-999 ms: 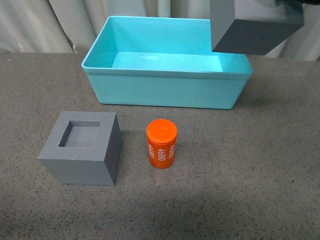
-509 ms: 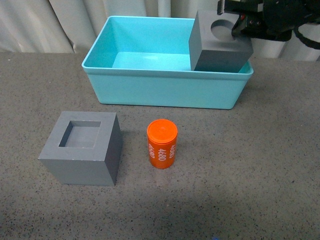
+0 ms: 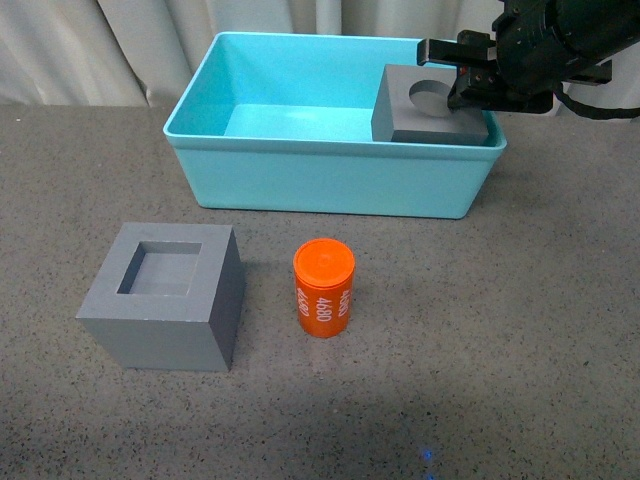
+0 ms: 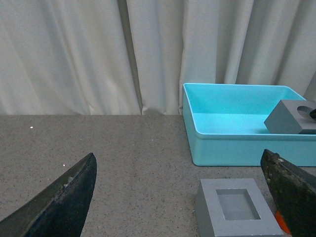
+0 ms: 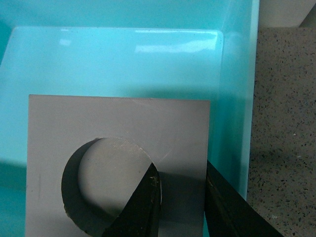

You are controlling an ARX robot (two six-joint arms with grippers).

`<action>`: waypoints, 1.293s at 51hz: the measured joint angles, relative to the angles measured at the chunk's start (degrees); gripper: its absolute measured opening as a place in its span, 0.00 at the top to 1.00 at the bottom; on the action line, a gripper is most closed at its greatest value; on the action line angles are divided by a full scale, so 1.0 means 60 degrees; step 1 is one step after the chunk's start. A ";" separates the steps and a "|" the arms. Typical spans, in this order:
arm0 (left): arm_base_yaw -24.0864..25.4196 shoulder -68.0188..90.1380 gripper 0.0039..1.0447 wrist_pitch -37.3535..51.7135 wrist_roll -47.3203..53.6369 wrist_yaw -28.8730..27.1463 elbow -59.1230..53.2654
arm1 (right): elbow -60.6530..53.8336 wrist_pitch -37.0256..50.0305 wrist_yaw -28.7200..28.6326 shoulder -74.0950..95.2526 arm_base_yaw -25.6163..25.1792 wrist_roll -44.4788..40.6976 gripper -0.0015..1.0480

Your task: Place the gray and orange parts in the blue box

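Note:
My right gripper [image 3: 470, 85] is shut on the gray cube with the round recess [image 3: 405, 115], holding it low inside the right end of the blue box [image 3: 300, 145]. In the right wrist view one finger sits in the round recess and the other on the cube's outer side [image 5: 118, 118], close to the box wall [image 5: 232, 98]. The gray cube with the square recess [image 3: 165, 300] and the orange cylinder marked 4680 [image 3: 323, 287] stand on the table in front of the box. My left gripper [image 4: 180, 197] is open, back from the square-recess cube [image 4: 207, 197].
The dark speckled tabletop [image 3: 520, 330] runs all around the box. A white curtain [image 4: 98, 54] hangs behind the table's far edge. The rest of the box floor [image 3: 300, 122], left of the held cube, shows bare.
The right gripper has lowered the round-recess cube from above the box's right rim down into the box. The square-recess cube and the orange cylinder have stayed put.

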 joint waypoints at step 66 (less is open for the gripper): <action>-0.1035 0.4717 0.06 -0.0259 -0.2889 -0.3191 0.1497 | -0.6951 0.5242 0.0962 -0.5923 0.0044 -0.0076 0.09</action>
